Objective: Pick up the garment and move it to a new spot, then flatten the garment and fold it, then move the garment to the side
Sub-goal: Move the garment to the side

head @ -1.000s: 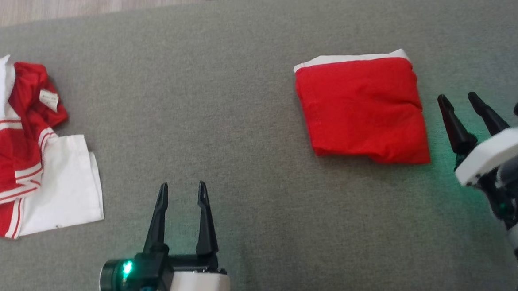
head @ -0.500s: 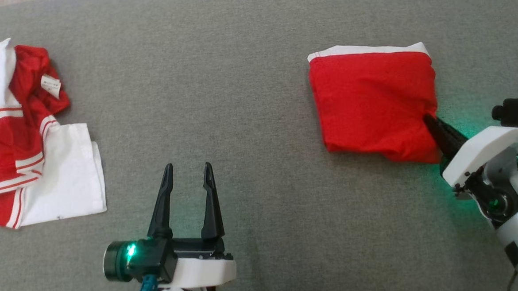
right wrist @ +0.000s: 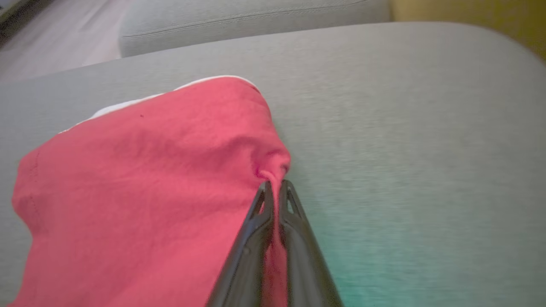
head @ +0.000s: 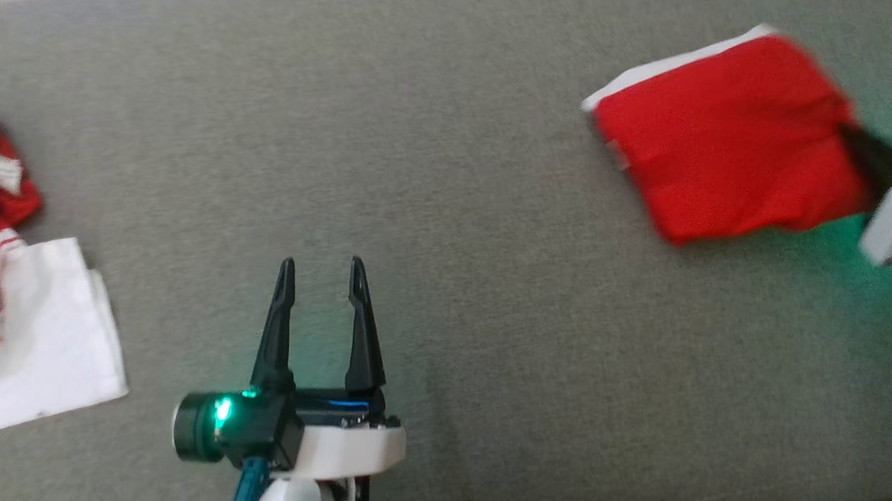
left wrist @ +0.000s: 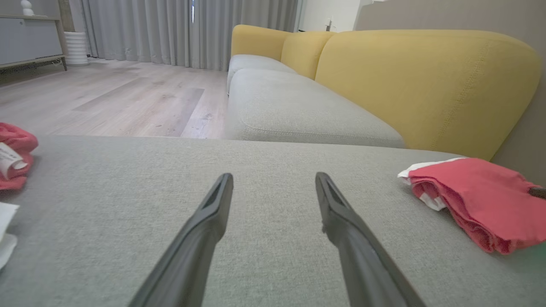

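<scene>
Lying folded in a rough red square with a white strip along its far edge, garment (head: 722, 137) sits on grey cushion (head: 440, 129), directly ahead of right gripper (right wrist: 275, 184) and mostly to its left in the right wrist view. Right gripper: fingers pressed together, a bunched fold of the garment's right edge pinched between the tips; red cloth shows in the slot between the fingers. Head view is blurred around this grip, so whether the pinched corner is off the cushion cannot be told. In the left wrist view the garment's layered folds face the camera, its left part resting on the cushion. Left gripper (head: 317, 269): fingers spread wide, nothing between them, over the cushion, well apart from the garment, which lies ahead and far to its right. Loose red-and-white clothes (head: 30, 326) lie crumpled to the left gripper's left, apart from it. Beyond the cushion, ahead of the left gripper: yellow sofa (left wrist: 426, 76) with grey seats, wooden floor (left wrist: 106, 98).
</scene>
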You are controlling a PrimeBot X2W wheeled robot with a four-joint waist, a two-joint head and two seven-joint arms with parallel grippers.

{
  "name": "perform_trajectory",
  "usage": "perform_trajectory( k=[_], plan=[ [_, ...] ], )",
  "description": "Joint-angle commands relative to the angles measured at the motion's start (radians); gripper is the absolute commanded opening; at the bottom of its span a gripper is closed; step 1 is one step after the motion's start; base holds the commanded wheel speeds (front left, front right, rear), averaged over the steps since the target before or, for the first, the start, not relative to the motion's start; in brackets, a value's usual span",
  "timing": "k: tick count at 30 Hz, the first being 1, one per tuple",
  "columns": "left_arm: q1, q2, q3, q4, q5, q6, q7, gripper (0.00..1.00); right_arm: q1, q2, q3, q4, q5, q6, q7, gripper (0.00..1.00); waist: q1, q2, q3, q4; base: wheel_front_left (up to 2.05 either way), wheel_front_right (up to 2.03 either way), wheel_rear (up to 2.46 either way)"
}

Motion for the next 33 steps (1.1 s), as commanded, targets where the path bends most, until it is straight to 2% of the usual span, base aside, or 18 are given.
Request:
perform_trajectory(
  k=[1, 5, 10, 16, 19, 21, 24, 28, 33],
  plan=[
    [-0.033, -0.003, 0.023, -0.033, 0.009, -0.004, -0.005, 1.0, -0.011, -0.041, 0.003, -0.013, -0.008, -0.001, -0.012, 0.0, 0.0, 0.0, 0.023, -0.023, 0.0, 0.0, 0.0],
    [-0.056, -0.003, 0.021, -0.029, 0.024, -0.009, -0.005, 1.0, -0.049, -0.118, -0.001, 0.02, -0.052, -0.001, -0.036, 0.0, 0.0, 0.0, 0.059, -0.056, 0.0, 0.0, 0.0],
    [-0.085, -0.003, 0.031, -0.022, 0.054, -0.021, -0.005, 1.0, -0.097, -0.183, -0.025, 0.071, -0.096, -0.001, -0.067, 0.0, 0.0, 0.0, 0.104, -0.086, 0.0, 0.0, 0.0],
    [-0.12, -0.003, 0.048, -0.015, 0.075, -0.034, -0.005, 1.0, -0.15, -0.213, -0.059, 0.135, -0.155, -0.001, -0.114, 0.0, 0.0, 0.0, 0.139, -0.101, 0.0, 0.0, 0.0],
    [-0.13, -0.003, 0.052, -0.01, 0.08, -0.039, -0.005, 1.0, -0.168, -0.205, -0.076, 0.18, -0.199, -0.001, -0.144, 0.01, 0.0, 0.0, 0.142, -0.103, 0.0, 0.0, 0.0],
    [-0.132, -0.003, 0.051, -0.006, 0.08, -0.042, -0.005, 1.0, -0.176, -0.189, -0.088, 0.214, -0.227, -0.001, -0.164, 1.0, 0.0, 0.0, 0.135, -0.101, 0.0, 0.0, 0.0],
    [-0.128, -0.003, 0.05, 0.002, 0.074, -0.044, -0.005, 1.0, -0.187, -0.16, -0.111, 0.269, -0.296, -0.001, -0.21, 1.0, 0.0, 0.0, 0.112, -0.096, 0.0, 0.0, 0.0],
    [-0.105, -0.003, 0.054, 0.007, 0.06, -0.039, -0.005, 1.0, -0.186, -0.088, -0.139, 0.306, -0.38, -0.001, -0.275, 1.0, 0.0, 0.0, 0.058, -0.088, 0.0, 0.0, 0.0],
    [-0.062, -0.003, 0.051, 0.008, 0.038, -0.033, -0.005, 1.0, -0.134, 0.019, -0.143, 0.282, -0.43, -0.001, -0.319, 1.0, 0.0, 0.0, -0.034, -0.07, 0.0, 0.0, 0.0]
  ],
)
